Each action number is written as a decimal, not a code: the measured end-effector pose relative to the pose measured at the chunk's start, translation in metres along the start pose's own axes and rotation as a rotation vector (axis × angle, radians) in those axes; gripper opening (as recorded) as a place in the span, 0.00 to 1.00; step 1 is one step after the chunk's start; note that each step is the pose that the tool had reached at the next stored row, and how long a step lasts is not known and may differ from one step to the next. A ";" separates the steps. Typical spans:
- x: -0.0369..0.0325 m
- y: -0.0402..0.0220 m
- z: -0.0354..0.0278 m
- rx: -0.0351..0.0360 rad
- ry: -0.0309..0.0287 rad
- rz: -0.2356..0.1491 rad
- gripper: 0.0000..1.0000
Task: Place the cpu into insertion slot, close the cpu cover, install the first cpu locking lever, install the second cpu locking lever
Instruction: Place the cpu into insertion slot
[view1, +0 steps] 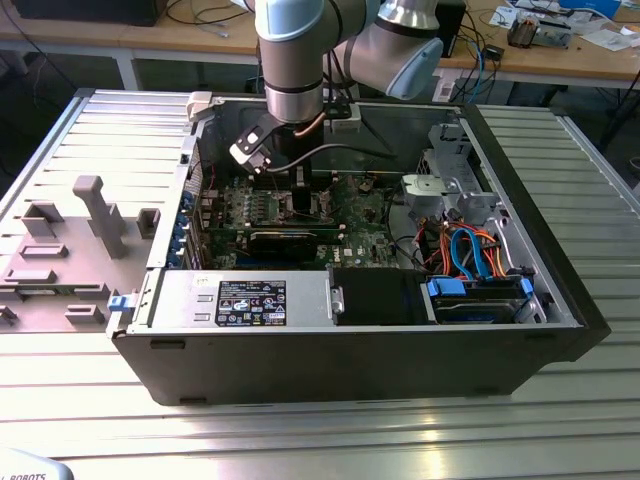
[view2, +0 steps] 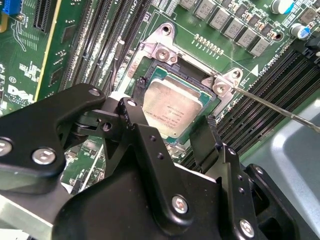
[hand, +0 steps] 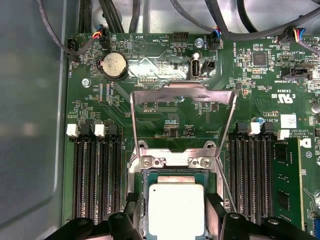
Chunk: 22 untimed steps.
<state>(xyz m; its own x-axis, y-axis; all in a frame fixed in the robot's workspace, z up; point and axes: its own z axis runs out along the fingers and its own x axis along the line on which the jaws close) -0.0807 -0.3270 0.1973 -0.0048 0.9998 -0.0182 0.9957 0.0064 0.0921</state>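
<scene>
While cpu (hand: 176, 210) lies flat in insertion slot (hand: 175, 176), jaws open astride it, cpu cover (hand: 182, 90) raised.

Fine white print on circuit board (hand: 165, 107), black printed sticker (view1: 251, 303) on power supply (view1: 185, 295)

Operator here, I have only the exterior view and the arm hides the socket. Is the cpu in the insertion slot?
Observer: Yes. In the first wrist view the cpu lies flat inside the insertion slot.
Operator: Is the cpu cover down on it?
Observer: No. The cpu cover stands swung up, clear of the slot.
Operator: Any locking lever latched?
Observer: In the second wrist view a thin metal lever juts out from the slot's corner, over the memory slots.
</scene>
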 end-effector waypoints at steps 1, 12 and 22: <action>0.0001 0.0001 -0.0014 0.0001 -0.0003 0.000 0.62; -0.0005 -0.0001 0.0015 0.0013 -0.0004 0.000 0.62; -0.0054 -0.0001 0.0009 0.0012 0.0004 0.000 0.62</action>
<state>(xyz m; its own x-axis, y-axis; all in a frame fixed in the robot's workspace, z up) -0.0807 -0.3324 0.1965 -0.0049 0.9998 -0.0178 0.9958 0.0065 0.0909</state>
